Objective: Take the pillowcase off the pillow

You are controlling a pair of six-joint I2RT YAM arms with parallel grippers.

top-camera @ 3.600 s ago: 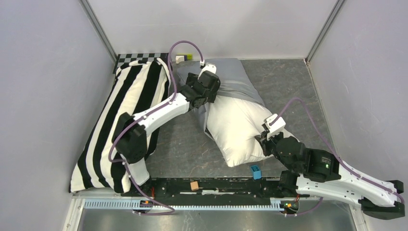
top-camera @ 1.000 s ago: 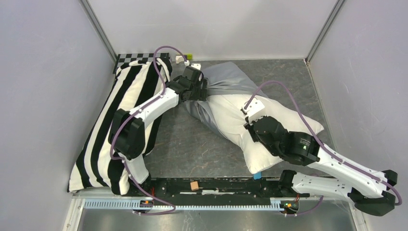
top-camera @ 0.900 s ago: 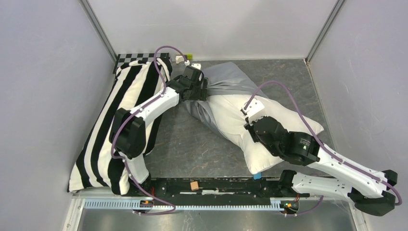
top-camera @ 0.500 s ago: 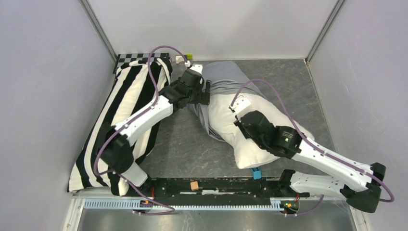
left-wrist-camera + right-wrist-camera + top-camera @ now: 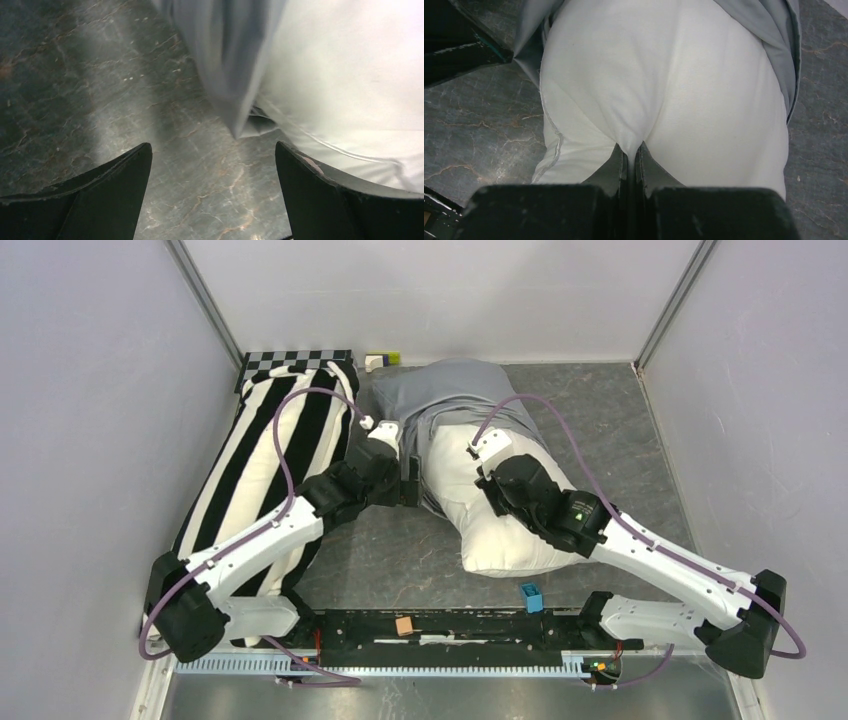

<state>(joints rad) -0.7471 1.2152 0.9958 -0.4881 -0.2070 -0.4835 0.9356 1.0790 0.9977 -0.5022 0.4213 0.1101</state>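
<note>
— So, which step is this?
— Mid-strip: right claw (image 5: 632, 146) pinches the pillow (image 5: 460, 510); left claw (image 5: 212, 146) gapes empty beside the pillowcase (image 5: 450, 390), bunched over its far end. Next, grip that hem.

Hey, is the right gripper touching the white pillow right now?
Touching. In the right wrist view, the right gripper has its fingers pinched shut on a fold of the pillow.
</note>
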